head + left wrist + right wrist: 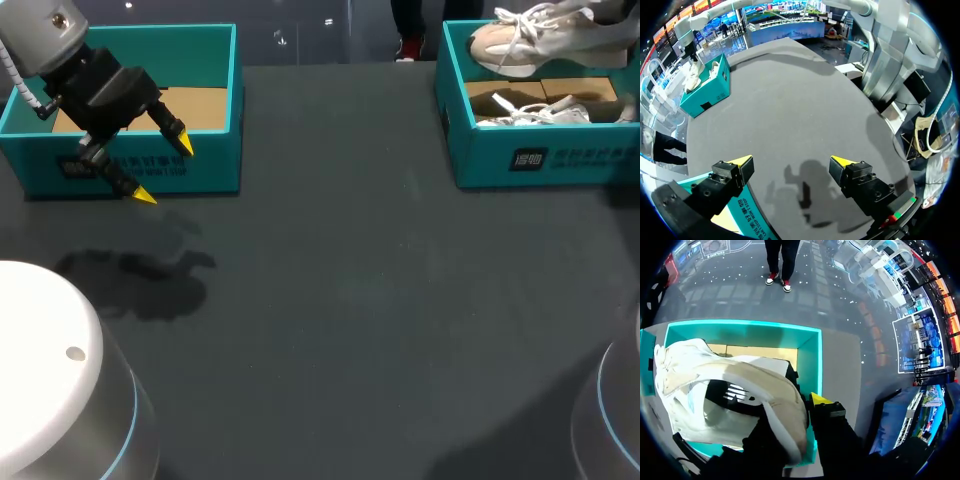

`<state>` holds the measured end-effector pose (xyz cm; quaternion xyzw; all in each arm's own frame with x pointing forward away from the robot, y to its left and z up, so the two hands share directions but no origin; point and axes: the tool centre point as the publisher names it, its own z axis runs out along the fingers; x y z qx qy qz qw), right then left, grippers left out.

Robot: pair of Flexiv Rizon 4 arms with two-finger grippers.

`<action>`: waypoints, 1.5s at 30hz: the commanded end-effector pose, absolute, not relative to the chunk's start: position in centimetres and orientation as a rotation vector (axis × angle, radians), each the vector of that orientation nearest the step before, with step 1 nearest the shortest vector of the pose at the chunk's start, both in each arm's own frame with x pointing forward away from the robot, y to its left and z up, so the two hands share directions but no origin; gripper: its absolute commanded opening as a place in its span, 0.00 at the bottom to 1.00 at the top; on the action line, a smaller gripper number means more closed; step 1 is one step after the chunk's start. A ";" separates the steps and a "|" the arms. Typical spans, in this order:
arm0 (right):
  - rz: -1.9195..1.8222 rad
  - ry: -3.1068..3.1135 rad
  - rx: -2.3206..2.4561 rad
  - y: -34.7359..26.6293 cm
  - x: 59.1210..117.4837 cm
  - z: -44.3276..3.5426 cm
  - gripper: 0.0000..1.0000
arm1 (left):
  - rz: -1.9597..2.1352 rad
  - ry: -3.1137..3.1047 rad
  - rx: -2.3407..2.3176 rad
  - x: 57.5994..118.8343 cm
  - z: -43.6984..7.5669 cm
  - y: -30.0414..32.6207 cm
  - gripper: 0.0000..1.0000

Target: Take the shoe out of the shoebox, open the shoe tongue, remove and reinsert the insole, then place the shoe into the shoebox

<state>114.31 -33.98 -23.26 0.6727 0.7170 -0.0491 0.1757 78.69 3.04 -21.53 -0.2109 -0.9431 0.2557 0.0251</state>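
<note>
Dark grey desk (pixel 330 300) lies under the whole scene, and at its far right corner the shoe (pixel 530 40) is held up over the teal shoebox (pixel 560 160). It is a pale cream and white shoe with white laces, and it hangs clear of the brown cardboard floor, overlapping the back wall in the head view. In the right wrist view the shoe (pixel 730 375) is seen pinched at its rim by the right fingers (pixel 819 401). One yellow tip is shown pressed against its outer side, while the other finger is hidden behind the upper. The open shoebox (pixel 810 360) is seen directly below it. A second shoe (pixel 540 112), white with loose laces, is left lying inside the same shoebox, near its front wall. Well apart, at the desk's far left corner, a second teal box (pixel 215 170) is set with its brown floor exposed. The left fingers (pixel 183 145) are held spread wide with nothing between them, one tip over the box's front wall and the other just in front of it above the desk. From the left wrist view the left fingers (pixel 742 162) are shown with one over the box's edge and the other over the desk. Their shadow (pixel 800 190) is cast on the desk, and the shoebox (pixel 710 87) is seen far ahead of them.
</note>
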 end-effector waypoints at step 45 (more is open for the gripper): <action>-0.174 2.087 1.892 -34.6 118.8 -31.1 0.00 | 0.787 -2.918 -0.653 78.6 -21.5 3.1 1.00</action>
